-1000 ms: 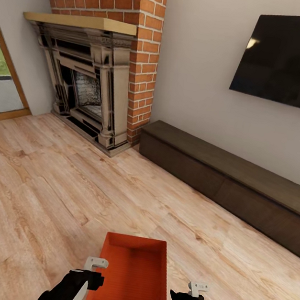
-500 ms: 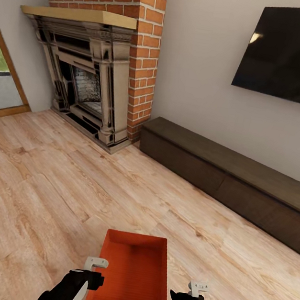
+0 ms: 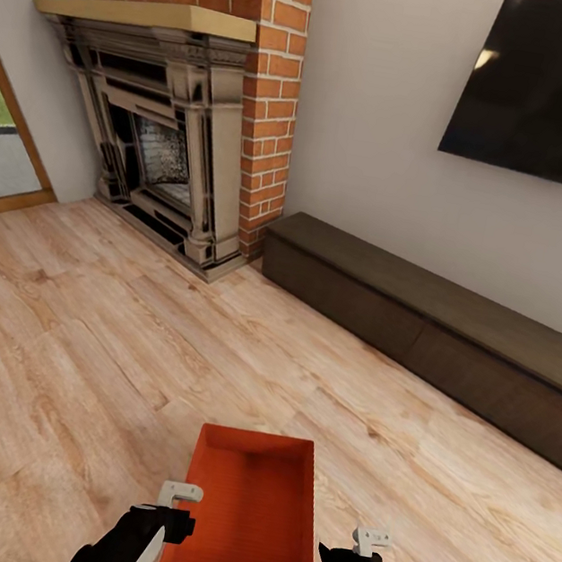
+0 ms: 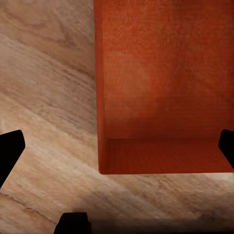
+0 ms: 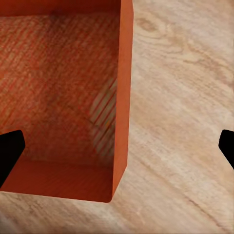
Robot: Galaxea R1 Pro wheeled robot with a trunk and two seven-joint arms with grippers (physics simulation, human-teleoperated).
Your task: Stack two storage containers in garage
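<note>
Storage container (image 3: 245, 516): orange-red, lidless, thin-walled, ribbed inside; on wood floor (image 3: 78, 358) before the fireplace (image 3: 163, 135), near end cut off. Left gripper (image 3: 181, 493) and right gripper (image 3: 372, 539) flank it, fingers apart.

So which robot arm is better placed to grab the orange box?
Probably neither. In the head view the left pincer sits right at the container wall, and the right pincer sits right at the opposite wall. Both look open.
</note>
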